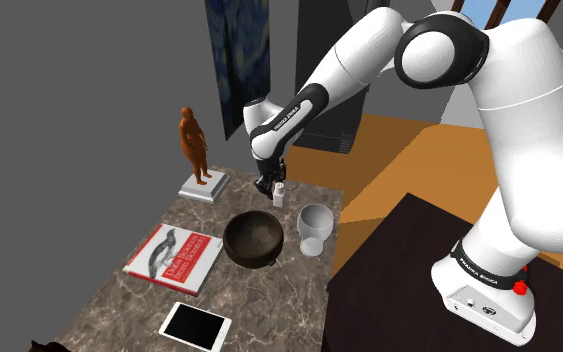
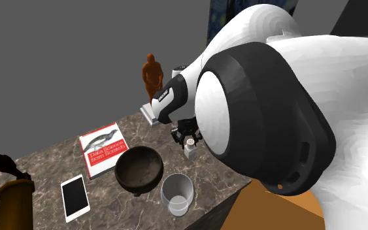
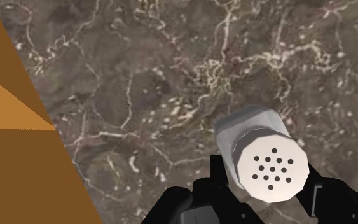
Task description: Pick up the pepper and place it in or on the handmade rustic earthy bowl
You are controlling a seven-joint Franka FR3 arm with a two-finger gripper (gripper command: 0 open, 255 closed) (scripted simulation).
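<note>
A white pepper (image 1: 279, 196) shaker is seen standing upright near the far end of the marbled surface (image 1: 269, 310), toward the edge on the shoulder view's right; it is flanked by the black gripper (image 1: 272, 187), which comes down on it from above. In the wrist view the pepper (image 3: 266, 167) is clasped between the two fingers, which are pressed against its sides just under the perforated cap; the gripper (image 3: 269, 186) is thus closed on it. Whether its base touches the surface (image 3: 139, 76) cannot be told.

The dark bowl (image 1: 256, 238) is placed about mid-surface, near the pepper but apart from it, on the side toward the surface's near end. A white cup (image 1: 315, 226) is set upright just beside the bowl, by the edge on the shoulder view's right. A red book (image 1: 174, 258) is laid flat along the opposite edge; a white tablet (image 1: 195, 326) is laid toward the near end. A brown statue (image 1: 194, 145) on a white base is stood at the far corner, on the shoulder view's left of the pepper.

In the second exterior view the gripper (image 2: 187, 138) is seen over the pepper (image 2: 190, 151), with the bowl (image 2: 138, 168) and cup (image 2: 176, 191) nearer the camera.
</note>
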